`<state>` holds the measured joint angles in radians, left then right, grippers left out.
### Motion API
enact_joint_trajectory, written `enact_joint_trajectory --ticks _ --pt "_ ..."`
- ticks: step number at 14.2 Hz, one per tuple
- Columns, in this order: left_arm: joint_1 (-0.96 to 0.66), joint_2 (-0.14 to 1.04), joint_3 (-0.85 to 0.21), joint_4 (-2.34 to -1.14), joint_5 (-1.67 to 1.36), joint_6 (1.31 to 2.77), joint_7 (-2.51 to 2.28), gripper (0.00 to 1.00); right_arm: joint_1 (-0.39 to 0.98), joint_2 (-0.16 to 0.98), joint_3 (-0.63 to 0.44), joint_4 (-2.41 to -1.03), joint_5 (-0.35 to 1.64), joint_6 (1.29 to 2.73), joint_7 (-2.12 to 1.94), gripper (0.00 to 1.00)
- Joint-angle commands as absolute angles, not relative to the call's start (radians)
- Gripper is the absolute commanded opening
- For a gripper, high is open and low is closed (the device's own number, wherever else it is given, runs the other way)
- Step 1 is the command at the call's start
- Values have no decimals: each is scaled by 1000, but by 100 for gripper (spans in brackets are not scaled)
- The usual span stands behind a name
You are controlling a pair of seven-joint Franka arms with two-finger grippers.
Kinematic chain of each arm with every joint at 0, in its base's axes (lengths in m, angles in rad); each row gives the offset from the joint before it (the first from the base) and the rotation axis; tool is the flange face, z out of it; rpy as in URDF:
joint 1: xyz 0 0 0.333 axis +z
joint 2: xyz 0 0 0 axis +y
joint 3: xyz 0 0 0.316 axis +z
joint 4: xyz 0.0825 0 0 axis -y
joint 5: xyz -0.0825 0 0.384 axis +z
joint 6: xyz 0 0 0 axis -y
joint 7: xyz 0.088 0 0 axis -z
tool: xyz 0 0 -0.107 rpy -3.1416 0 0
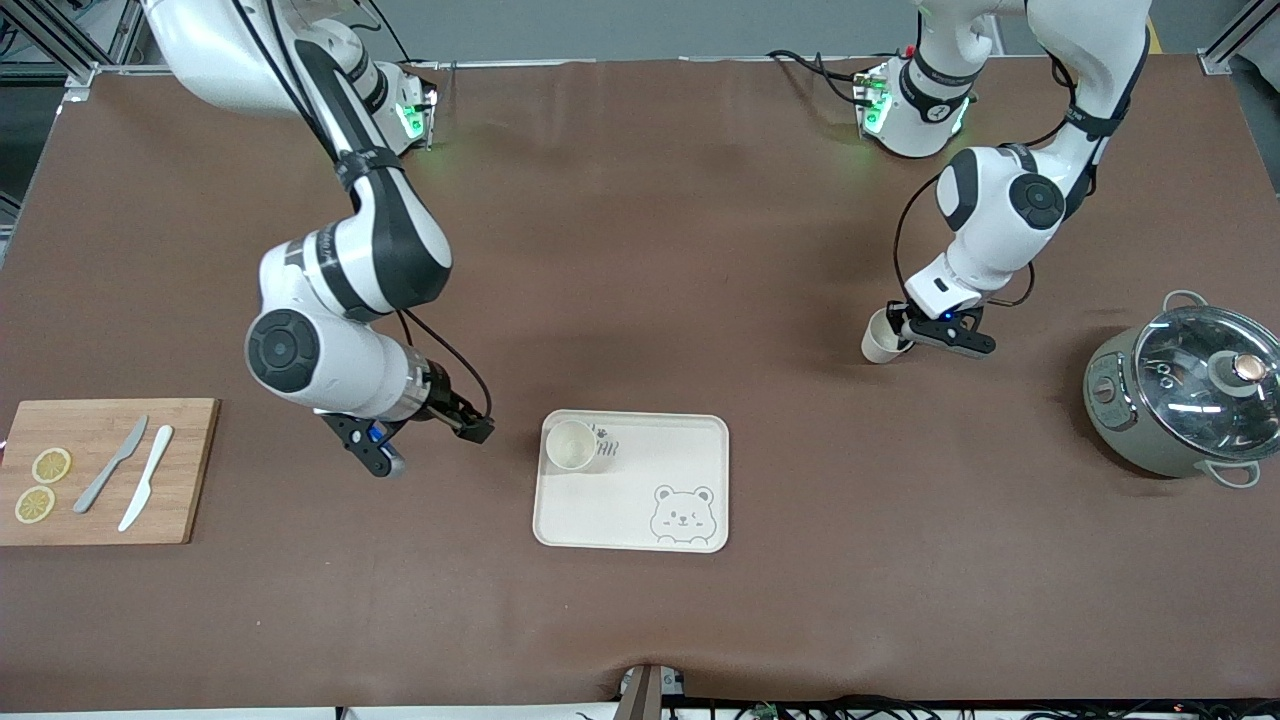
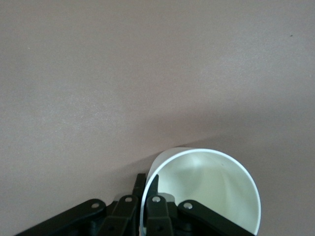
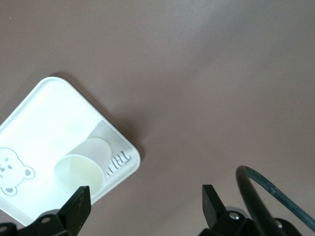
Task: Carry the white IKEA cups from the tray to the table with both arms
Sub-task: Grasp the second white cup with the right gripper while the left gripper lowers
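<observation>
One white cup [image 1: 572, 445] stands upright in the corner of the cream bear tray [image 1: 690, 455] nearest the right arm's base; the right wrist view shows it too [image 3: 81, 169]. My right gripper [image 1: 478, 428] is open and empty, well above the table beside that corner of the tray. My left gripper [image 1: 905, 328] is shut on the rim of the second white cup [image 1: 882, 338], one finger inside and one outside, holding it tilted over the table toward the left arm's end. The left wrist view shows this cup's open mouth [image 2: 206, 191].
A wooden cutting board [image 1: 105, 470] with two knives and lemon slices lies at the right arm's end. A grey pot with a glass lid [image 1: 1185, 390] stands at the left arm's end.
</observation>
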<state>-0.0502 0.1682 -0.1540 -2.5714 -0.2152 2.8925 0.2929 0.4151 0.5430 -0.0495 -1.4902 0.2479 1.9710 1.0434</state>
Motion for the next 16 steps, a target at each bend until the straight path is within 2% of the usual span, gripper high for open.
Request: enact_joint_trajectory --ticks 1,2,5,6,7,8,13,15,16 --pt "-44 193 -169 -2551 -241 2907 321 2 469 598 -57 -1473 258 2035 1107 100" --pt "-46 198 -169 -2549 -241 2907 321 9 486 621 -57 -1464 255 2051 1139 100" --pt "-46 192 -169 -2549 -241 2907 322 45 511 650 -58 -1454 252 2085 1187 100" --pt "-46 190 -169 -2551 -241 2907 324 74 518 655 -57 -1454 253 2107 1198 100" --pt "-43 187 -169 -2551 -241 2907 324 94 523 667 -57 -1454 252 2137 1231 100" --pt "-40 184 -169 -2551 -241 2905 322 100 529 676 -57 -1454 252 2161 1250 100" --pt "-38 146 -169 -2537 -242 2869 304 100 554 716 -57 -1454 258 2230 1282 100" --pt "-38 112 -169 -2517 -242 2798 295 100 561 721 -57 -1456 253 2230 1282 83" --pt "-38 94 -169 -2511 -242 2765 287 100 563 721 -57 -1457 253 2230 1282 79"
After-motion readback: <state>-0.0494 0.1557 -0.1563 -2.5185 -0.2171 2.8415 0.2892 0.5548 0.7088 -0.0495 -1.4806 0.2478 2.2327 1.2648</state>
